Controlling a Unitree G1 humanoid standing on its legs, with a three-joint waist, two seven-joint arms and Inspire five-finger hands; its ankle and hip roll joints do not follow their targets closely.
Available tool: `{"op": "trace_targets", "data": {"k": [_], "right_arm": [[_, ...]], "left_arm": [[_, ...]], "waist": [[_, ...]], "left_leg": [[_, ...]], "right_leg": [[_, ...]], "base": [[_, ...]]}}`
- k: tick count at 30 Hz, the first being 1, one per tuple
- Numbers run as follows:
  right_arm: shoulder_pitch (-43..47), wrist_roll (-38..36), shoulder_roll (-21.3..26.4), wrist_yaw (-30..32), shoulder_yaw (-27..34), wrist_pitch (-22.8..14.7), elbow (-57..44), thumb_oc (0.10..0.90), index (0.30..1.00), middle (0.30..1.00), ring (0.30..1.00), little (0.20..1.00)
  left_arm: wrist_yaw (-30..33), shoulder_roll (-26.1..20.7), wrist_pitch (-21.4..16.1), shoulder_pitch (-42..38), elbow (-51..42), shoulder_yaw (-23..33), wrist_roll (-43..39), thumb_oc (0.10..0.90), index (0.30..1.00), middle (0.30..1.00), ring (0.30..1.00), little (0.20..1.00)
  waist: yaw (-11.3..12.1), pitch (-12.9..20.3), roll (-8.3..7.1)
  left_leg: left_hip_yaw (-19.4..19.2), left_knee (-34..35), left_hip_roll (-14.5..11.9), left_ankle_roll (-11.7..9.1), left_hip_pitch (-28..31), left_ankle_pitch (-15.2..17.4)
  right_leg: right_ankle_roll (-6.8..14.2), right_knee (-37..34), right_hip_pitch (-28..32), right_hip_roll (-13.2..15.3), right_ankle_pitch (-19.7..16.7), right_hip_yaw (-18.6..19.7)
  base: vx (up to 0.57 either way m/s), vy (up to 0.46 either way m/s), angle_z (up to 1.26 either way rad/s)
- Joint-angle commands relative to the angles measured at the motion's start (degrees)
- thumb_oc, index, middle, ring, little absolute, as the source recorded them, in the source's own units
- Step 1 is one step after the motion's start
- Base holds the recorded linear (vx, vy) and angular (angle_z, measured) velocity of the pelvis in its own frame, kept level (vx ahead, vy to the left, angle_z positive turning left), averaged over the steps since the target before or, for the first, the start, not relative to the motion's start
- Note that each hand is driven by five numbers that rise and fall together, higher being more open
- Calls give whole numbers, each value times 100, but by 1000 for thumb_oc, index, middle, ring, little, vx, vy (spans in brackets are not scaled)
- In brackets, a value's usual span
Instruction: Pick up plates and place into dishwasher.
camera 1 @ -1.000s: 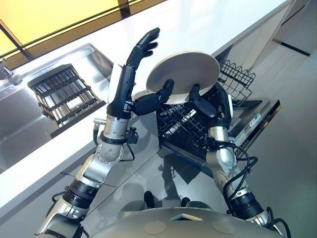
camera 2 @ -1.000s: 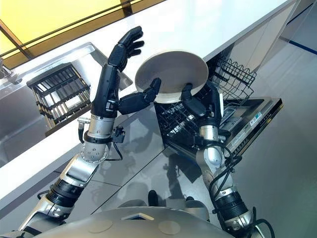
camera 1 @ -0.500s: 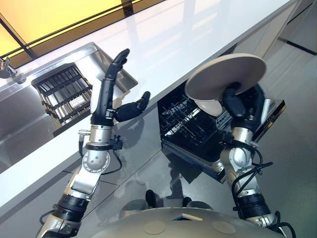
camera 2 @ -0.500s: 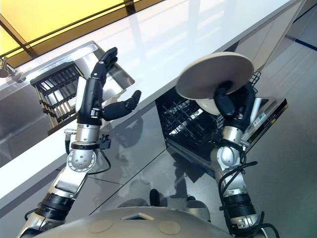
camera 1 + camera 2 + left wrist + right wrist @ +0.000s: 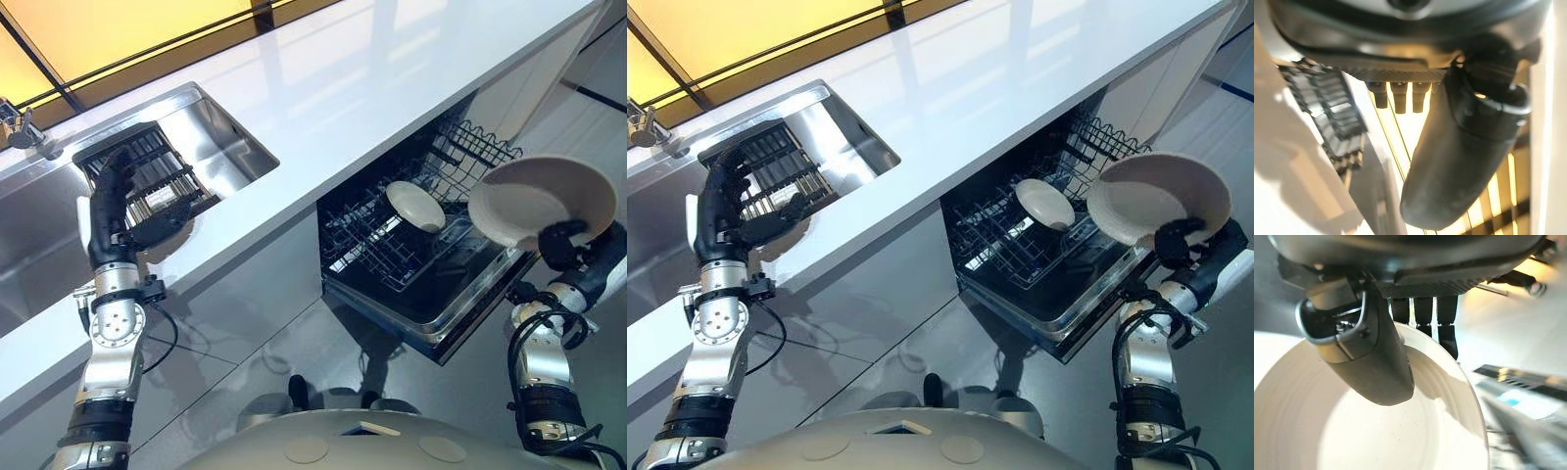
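A beige plate [image 5: 534, 199] hangs tilted in the air above the right side of the open dishwasher. My right hand [image 5: 566, 247] is shut on its lower rim. In the right wrist view the thumb [image 5: 1376, 357] lies across the inside of the plate [image 5: 1366, 431] and the fingers [image 5: 1432, 316] reach behind its rim. A second pale plate [image 5: 415, 206] stands in the pulled-out black rack [image 5: 377, 245]. My left hand [image 5: 110, 208] is far off to the left, above the sink's edge, with fingers relaxed and nothing in it.
The dishwasher door [image 5: 480, 318] lies folded down below the rack and juts into the floor space. A steel sink [image 5: 211, 127] holds a black dish rack [image 5: 147, 174], with a faucet [image 5: 18, 125] at its far left. The white countertop [image 5: 372, 78] runs across above.
My right hand has carried the plate to the right and lower, away from the counter to the dishwasher's right side. The left hand has let go and swung left to the sink.
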State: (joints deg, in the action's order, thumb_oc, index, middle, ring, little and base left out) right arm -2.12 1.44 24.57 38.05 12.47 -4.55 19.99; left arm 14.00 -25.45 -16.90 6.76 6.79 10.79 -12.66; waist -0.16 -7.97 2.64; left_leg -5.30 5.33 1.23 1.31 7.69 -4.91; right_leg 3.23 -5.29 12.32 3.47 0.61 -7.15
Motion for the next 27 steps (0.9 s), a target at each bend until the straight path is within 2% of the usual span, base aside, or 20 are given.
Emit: {"op": "trace_targets", "data": {"k": [1, 4, 7, 12, 20, 22, 27], "right_arm": [[705, 946, 876, -223, 70, -154, -198, 100, 300, 300, 300, 200], [826, 1447, 1203, -584, -82, 164, -10, 100, 300, 300, 300, 200], [1010, 1958, 1566, -1064, -320, 555, 235, 100, 300, 300, 300, 200], [1356, 2478, 1911, -1582, -783, 1155, 690, 100, 300, 300, 300, 200], [2086, 3334, 2153, -2388, -1670, 2194, 1349, 100, 300, 300, 300, 200], [2354, 3626, 2160, -2848, -2028, 2632, 1557, 100, 300, 300, 300, 200], [2873, 3961, 2026, -3358, -2686, 3062, 2024, 100, 300, 300, 300, 200]], "left_arm": [[-28, -468, -488, -550, -83, 467, -132, 800, 900, 900, 900, 900], [-163, -602, -547, -544, -46, 583, -18, 800, 900, 900, 900, 900], [-231, -762, -455, -543, -101, 596, 267, 800, 900, 900, 900, 900], [-363, -985, -312, -595, -190, 547, 386, 800, 900, 900, 900, 900], [-324, -1189, -92, -699, -195, 441, 347, 800, 900, 900, 900, 900], [-270, -1218, -60, -695, -167, 376, 298, 800, 900, 900, 900, 900], [-315, -1192, -47, -763, -121, 223, 288, 800, 900, 900, 900, 900]], "waist": [[96, 282, -47], [134, 278, -55], [203, 284, -54], [328, 251, -33], [466, 151, 7], [509, 127, 18], [609, 65, 51]], "left_leg": [[190, -33, 216, -13, 338, 854], [217, -33, 223, -18, 337, 856], [264, -33, 228, -28, 327, 842], [359, -33, 245, -17, 324, 809], [499, -33, 280, 25, 280, 743], [530, -33, 290, 29, 264, 712], [600, -46, 304, 41, 247, 646]], "right_leg": [[25, 364, -308, -391, 378, -112], [35, 375, -309, -374, 385, -134], [43, 386, -305, -357, 393, -161], [55, 456, -311, -318, 407, -209], [66, 579, -385, -277, 384, -211], [72, 616, -412, -265, 374, -194], [77, 720, -452, -233, 354, -178]], "base": [[65, 33, 6], [73, 31, 4], [91, 36, 5], [79, 27, 9], [50, 25, 12], [59, 40, 16], [57, 44, 4]]}}
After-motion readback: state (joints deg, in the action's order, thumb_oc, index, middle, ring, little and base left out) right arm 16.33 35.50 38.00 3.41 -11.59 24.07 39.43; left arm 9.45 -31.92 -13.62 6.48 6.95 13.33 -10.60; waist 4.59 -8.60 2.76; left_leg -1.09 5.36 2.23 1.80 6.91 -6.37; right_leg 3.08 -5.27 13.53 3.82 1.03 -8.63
